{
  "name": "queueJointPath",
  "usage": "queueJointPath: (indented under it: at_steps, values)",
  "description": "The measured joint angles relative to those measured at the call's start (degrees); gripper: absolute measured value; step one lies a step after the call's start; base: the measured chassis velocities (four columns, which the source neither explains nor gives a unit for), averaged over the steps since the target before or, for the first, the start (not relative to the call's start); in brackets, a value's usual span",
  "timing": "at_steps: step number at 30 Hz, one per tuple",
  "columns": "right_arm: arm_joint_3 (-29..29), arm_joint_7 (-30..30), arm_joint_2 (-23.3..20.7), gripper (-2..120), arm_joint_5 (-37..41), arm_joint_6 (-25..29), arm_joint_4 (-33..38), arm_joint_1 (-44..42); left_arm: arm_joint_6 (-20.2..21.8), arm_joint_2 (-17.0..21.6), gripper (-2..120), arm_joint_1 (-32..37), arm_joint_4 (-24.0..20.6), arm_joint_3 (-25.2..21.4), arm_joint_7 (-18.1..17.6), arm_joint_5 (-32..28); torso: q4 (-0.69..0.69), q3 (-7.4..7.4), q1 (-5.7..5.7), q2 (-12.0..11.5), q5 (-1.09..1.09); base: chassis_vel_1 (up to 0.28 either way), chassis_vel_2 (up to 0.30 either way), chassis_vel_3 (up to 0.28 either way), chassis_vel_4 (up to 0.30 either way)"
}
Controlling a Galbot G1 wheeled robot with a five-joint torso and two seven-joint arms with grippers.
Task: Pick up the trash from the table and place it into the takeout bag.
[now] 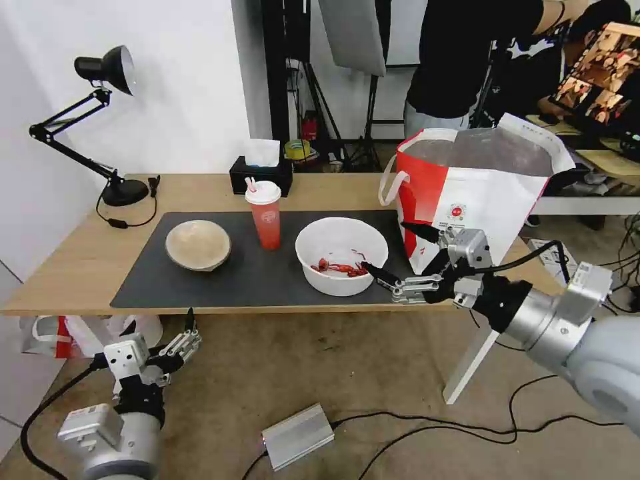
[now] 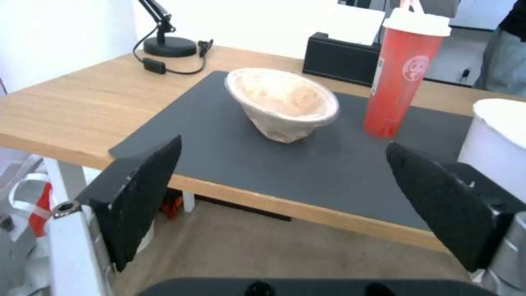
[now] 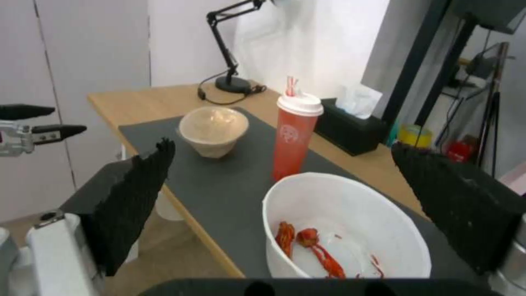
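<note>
On the dark mat (image 1: 267, 280) of the table (image 1: 67, 260) stand a shallow tan bowl (image 1: 198, 245), a red drink cup (image 1: 266, 217) with white lid and straw, and a large white bowl (image 1: 341, 255) holding red crayfish scraps. The takeout bag (image 1: 480, 193) stands open at the table's right end. My right gripper (image 1: 383, 245) is open just right of the white bowl (image 3: 351, 222), between it and the bag. My left gripper (image 1: 187, 332) hangs open higher than the table top, out past its front edge, in front of the tan bowl (image 2: 282, 102).
A black desk lamp (image 1: 100, 73) stands at the back left and a black tissue box (image 1: 261, 175) behind the cup. On the floor lie a grey box (image 1: 298, 437) and cables. The white table leg (image 1: 470, 363) slants under my right arm. A person stands behind the bag.
</note>
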Motion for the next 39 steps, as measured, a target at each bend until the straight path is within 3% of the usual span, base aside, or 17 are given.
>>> queueJointPath:
  at_steps: [19,28,39]
  values:
    - [-16.5,-3.3,-5.8,100,3.6,-4.6,-4.9,20.1,0.1,-0.4,100,0.0,0.0,0.2,0.0,0.4,0.00,0.00,0.00,0.0,0.00,0.000,0.000,0.000,0.000]
    - [-29.2,-5.9,-8.5,100,4.6,-6.8,-7.3,36.0,0.0,-0.9,100,0.1,0.0,0.3,0.1,1.1,0.01,-0.01,0.00,0.0,0.00,0.000,0.000,0.000,0.000]
    - [-33.4,-7.9,-9.1,100,4.1,-7.4,-9.6,39.4,-0.1,-0.9,100,-0.2,0.0,0.6,0.1,1.4,0.00,-0.01,0.00,0.0,0.00,0.000,0.000,0.000,0.000]
